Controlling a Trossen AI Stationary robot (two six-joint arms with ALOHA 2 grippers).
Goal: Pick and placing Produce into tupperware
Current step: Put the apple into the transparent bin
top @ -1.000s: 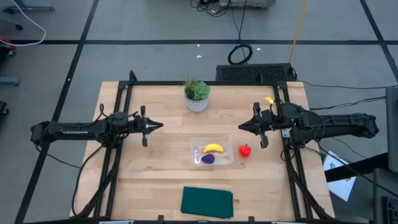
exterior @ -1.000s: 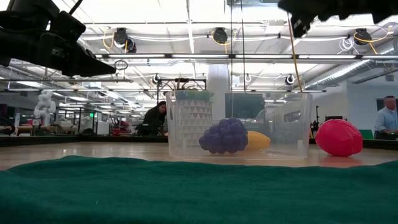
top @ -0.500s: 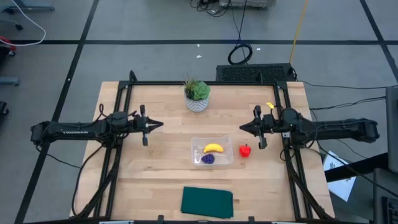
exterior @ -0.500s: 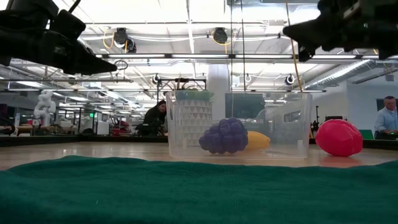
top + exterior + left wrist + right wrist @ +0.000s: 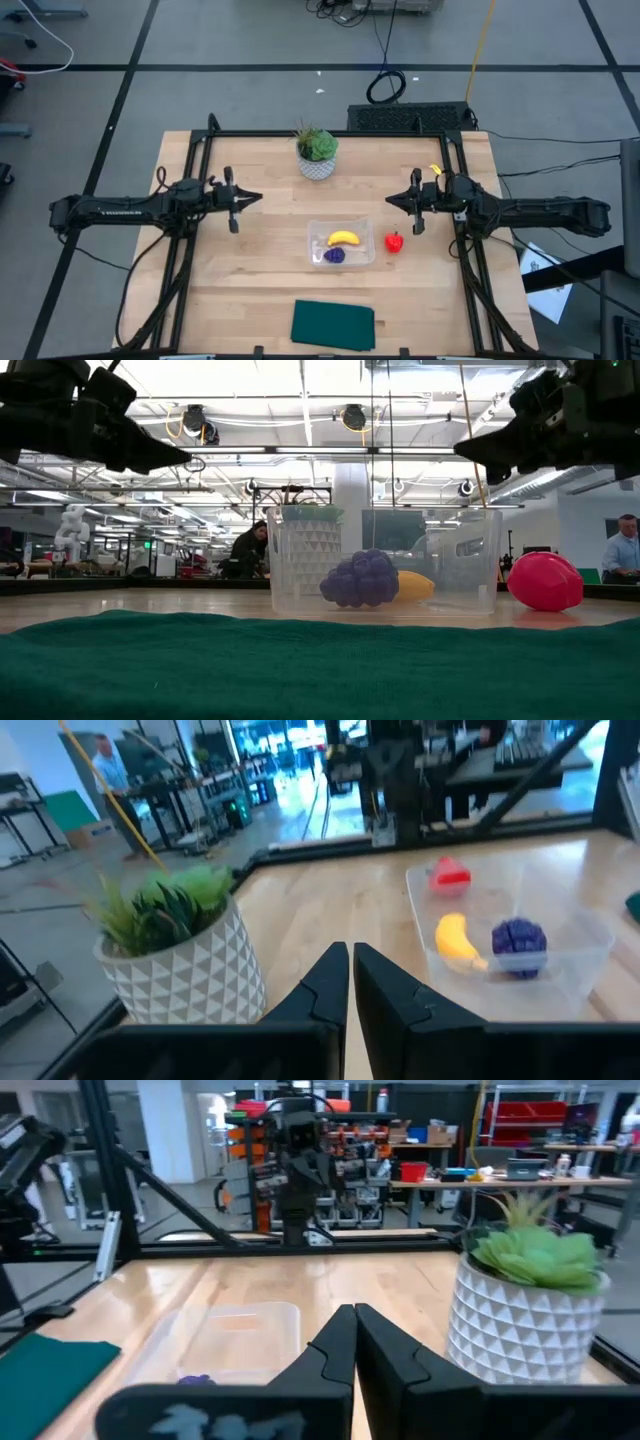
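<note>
left pincer (image 5: 258,199) pinched closed, empty, mid-left | right pincer (image 5: 389,202) closed, empty, mid-right | banana (image 5: 343,238), purple grapes (image 5: 334,255) in tupperware (image 5: 362,262) | red fruit (image 5: 395,242) just right, on tabletop (image 5: 260,270)

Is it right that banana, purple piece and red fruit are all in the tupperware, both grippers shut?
Not quite. The red fruit lies on the table beside the tupperware, as the high view shows. The banana and purple piece are inside; left gripper and right gripper are shut.

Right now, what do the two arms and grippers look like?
Both arms are matte black and slim, with black cables trailing along them. The left arm bears faint pale lettering. The left gripper and right gripper each end in two tapered black fingers. A yellow tag sits near the right wrist.
</note>
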